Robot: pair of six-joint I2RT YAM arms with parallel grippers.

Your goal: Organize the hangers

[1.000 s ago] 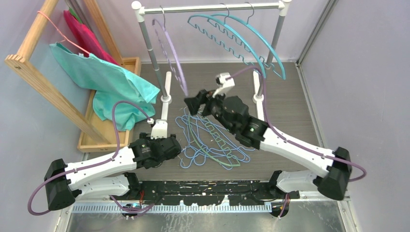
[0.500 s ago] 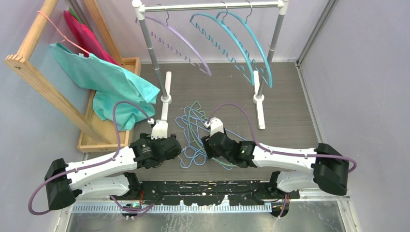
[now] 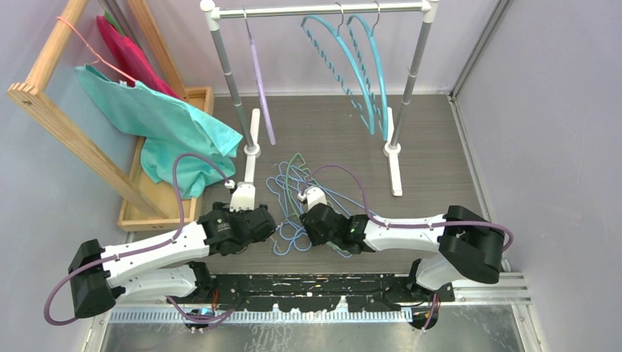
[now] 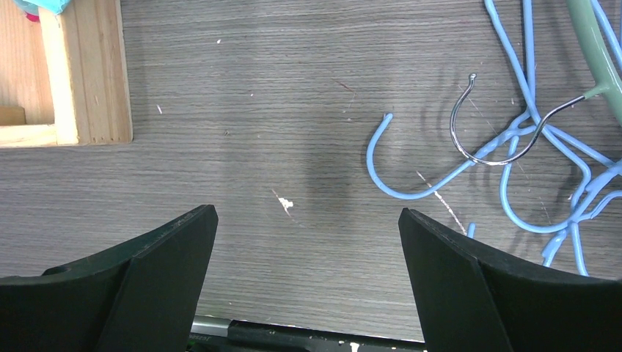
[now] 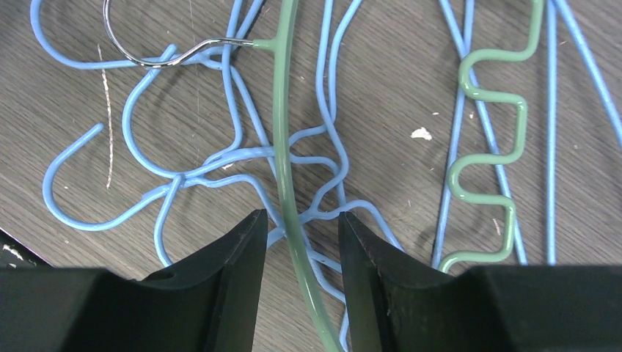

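Hangers first: the purple hanger [image 3: 260, 95] and two teal hangers [image 3: 352, 73] hang on the rail [image 3: 315, 11] at 12 o'clock. So three are up, by my count. The rest lie in a tangle at mid-bench [image 3: 440, 147]: the green hanger [image 5: 282, 132] sprawls over a knot of light-blue wire hangers [image 5: 183, 176], hooks interlocked. I'd put the job well under halfway, and untangling is the hard part.

The right end effector [image 5: 299, 220] is low over the pile. Its jaws straddle the green arch at a narrow gap, not yet pinching. The left end effector [image 4: 308, 220] sits at 9 o'clock of the heap, jaws wide apart with only bare bench between them. The blue hooks lie just off toward its 2 o'clock.
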